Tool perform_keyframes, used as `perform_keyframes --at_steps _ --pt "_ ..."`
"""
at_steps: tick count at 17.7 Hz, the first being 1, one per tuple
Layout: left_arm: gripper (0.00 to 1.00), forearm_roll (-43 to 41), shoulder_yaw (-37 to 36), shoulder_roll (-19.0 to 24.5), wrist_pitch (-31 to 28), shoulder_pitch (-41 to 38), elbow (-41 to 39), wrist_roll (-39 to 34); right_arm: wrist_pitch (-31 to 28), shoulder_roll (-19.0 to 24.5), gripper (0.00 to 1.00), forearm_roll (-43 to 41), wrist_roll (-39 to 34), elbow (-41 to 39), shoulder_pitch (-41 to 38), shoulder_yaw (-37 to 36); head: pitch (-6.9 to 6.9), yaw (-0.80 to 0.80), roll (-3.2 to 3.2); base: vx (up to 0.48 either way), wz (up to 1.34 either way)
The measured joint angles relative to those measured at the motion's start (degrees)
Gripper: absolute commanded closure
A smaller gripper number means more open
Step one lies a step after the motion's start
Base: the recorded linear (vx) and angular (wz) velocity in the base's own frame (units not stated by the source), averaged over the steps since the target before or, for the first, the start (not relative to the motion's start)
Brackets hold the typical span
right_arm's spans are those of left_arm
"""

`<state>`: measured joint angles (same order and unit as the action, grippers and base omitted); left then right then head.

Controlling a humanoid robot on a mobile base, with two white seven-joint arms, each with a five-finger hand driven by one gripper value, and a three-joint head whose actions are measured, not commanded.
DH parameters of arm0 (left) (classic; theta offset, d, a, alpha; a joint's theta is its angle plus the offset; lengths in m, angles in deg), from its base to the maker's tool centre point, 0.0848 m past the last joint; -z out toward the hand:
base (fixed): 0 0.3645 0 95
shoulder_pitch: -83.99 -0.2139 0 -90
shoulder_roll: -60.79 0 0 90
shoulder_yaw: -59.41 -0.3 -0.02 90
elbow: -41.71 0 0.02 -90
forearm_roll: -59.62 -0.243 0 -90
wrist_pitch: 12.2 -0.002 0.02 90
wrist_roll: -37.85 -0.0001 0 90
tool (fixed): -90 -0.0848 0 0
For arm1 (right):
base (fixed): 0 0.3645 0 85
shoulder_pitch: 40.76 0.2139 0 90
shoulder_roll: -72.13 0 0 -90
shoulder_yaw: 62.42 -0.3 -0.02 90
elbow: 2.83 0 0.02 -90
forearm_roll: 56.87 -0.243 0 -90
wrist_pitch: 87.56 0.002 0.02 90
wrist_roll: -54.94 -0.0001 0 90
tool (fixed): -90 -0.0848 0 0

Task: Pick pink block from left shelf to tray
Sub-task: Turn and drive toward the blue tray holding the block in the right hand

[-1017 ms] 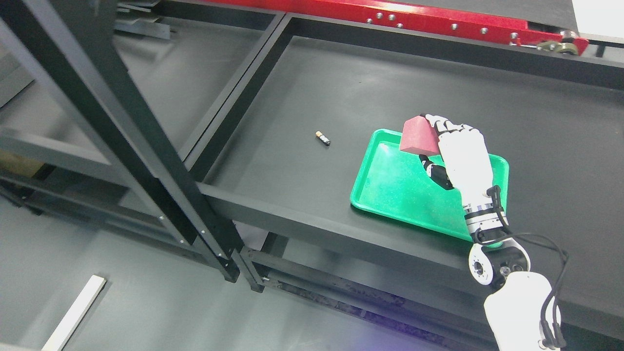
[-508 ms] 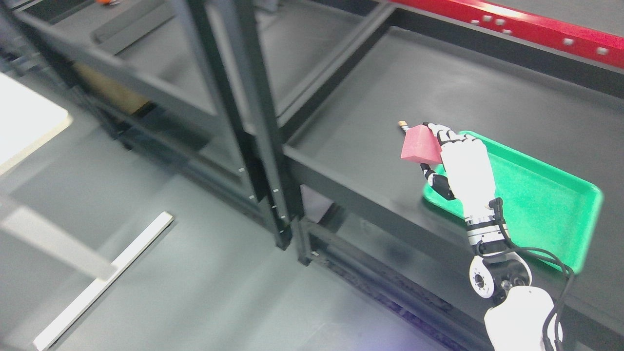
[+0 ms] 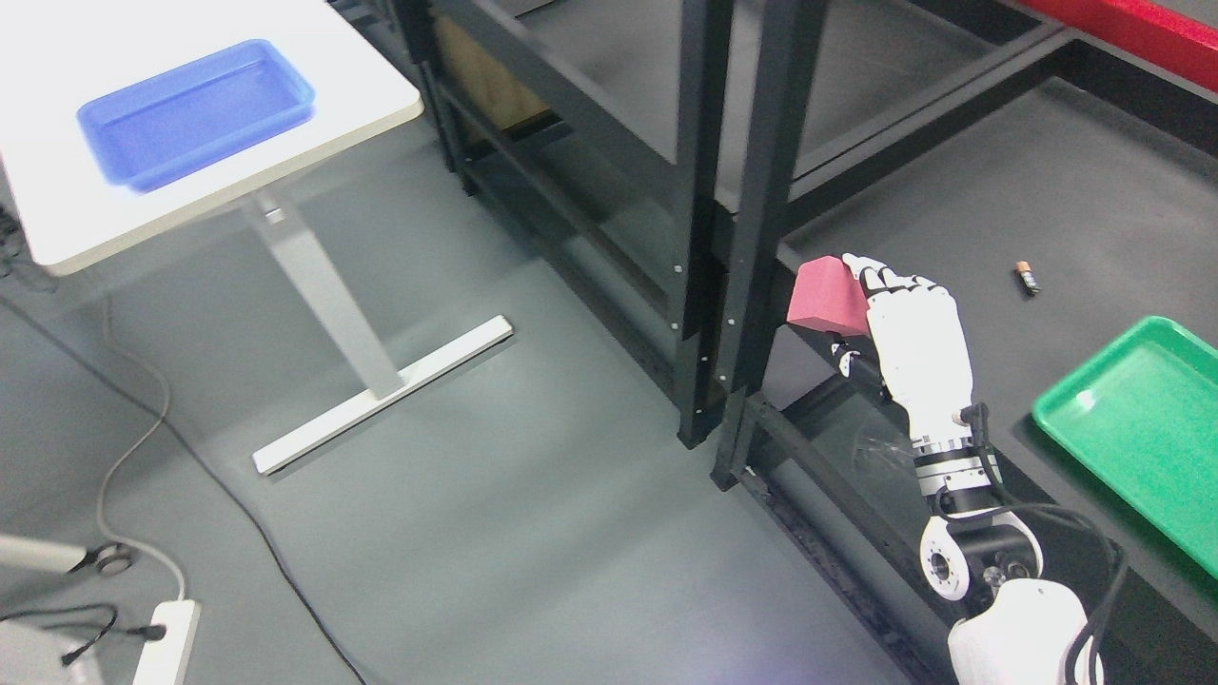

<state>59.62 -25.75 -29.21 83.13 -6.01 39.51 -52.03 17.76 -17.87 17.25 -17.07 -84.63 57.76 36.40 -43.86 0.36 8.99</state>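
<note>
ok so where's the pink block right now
In the head view, right of centre: the pink block is gripped in the right hand, beside the black shelf post.

Right hand (image 3: 912,328) grips a pink block (image 3: 826,297) beside black shelf posts (image 3: 761,209). A green tray (image 3: 1137,428) and a battery (image 3: 1027,277) lie on the shelf; a blue tray (image 3: 190,109) sits on a white table (image 3: 57,219).

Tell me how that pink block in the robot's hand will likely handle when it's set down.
The pink block looks stiff: its edges stay straight in the right hand. Its flat faces suggest it won't roll and should sit stable. It is probably light, since the fingers hold it by one side, and the matte surface seems unlikely to slip.
</note>
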Motion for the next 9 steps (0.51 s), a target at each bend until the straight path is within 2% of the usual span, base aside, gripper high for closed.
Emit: perform_keyframes --at_steps 9 --pt "0.0 0.0 0.0 0.0 0.0 0.0 0.0 0.0 0.33 0.0 0.99 -2.22 -0.28 -2.65 -1.43 -0.44 -0.01 0.0 0.0 -0.124 0.65"
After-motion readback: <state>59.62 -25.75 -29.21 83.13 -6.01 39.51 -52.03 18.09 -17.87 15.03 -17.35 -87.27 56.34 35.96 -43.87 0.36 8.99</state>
